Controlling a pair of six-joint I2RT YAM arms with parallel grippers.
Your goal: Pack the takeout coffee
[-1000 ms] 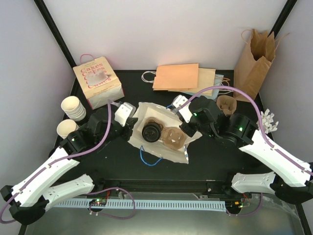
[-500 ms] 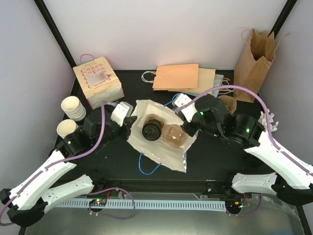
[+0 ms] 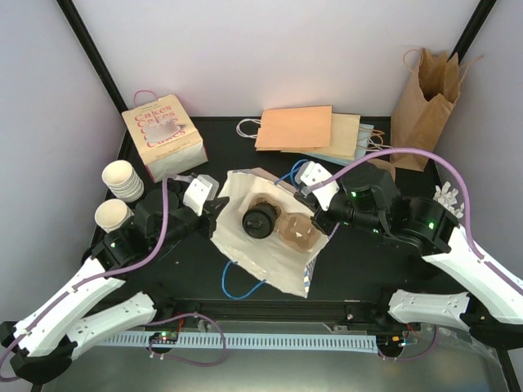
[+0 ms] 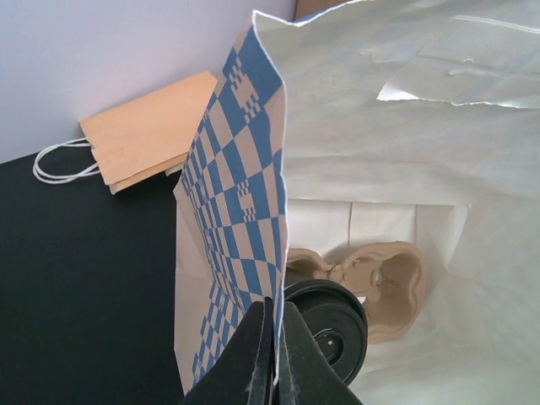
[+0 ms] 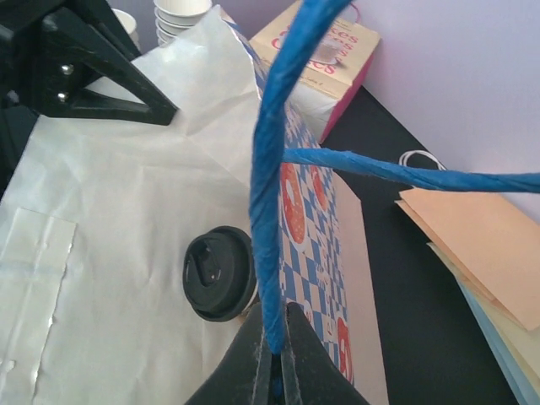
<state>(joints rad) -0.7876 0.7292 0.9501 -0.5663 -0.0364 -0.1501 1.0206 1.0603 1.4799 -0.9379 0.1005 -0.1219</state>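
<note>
The takeout coffee (image 3: 260, 220), a cup under a black lid (image 5: 219, 272), sits in a brown pulp carrier (image 3: 296, 231) inside an open white bag (image 3: 270, 257) with blue check print. My left gripper (image 3: 217, 209) is shut on the bag's left rim (image 4: 253, 211), its fingertips (image 4: 263, 333) pinching the checked paper beside the lid (image 4: 333, 325). At the bag's right side, my right gripper (image 3: 315, 217) is shut on the blue twisted handle (image 5: 268, 194), which runs up from between its fingers (image 5: 257, 342). The cup's sides are hidden below the lid.
A stack of empty paper cups (image 3: 122, 180) and a single cup (image 3: 112, 214) stand at the left. A pink "Cakes" box (image 3: 163, 135) is behind them. Flat orange bags (image 3: 298, 129) lie at the back, and a brown bag (image 3: 422, 102) stands back right.
The right gripper has risen slightly with the blue handle. The bag's near end and loose handle have slid toward the front left.
</note>
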